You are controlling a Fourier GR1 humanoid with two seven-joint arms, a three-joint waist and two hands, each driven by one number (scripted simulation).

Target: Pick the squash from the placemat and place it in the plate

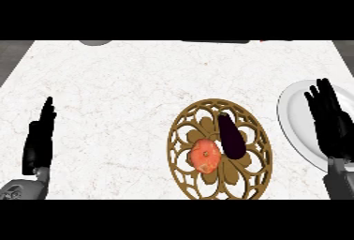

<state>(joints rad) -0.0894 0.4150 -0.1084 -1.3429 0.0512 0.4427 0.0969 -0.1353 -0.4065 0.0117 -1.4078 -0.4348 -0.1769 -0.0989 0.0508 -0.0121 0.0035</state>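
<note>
White marble worktop (124, 93) carries a brown placemat (181, 140). The orange squash (205, 155), probably firm and smooth, lies close beside a dark eggplant (232, 136), so grasp its free left side. Both the left hand (39, 140) and the right hand (330, 123), over the plate (290, 117), are released.

White marbled counter top (124, 93) with faint veins, dark grey floor beyond its far corners

No text, label, brand, number or sign can be read anywhere in the head view.
</note>
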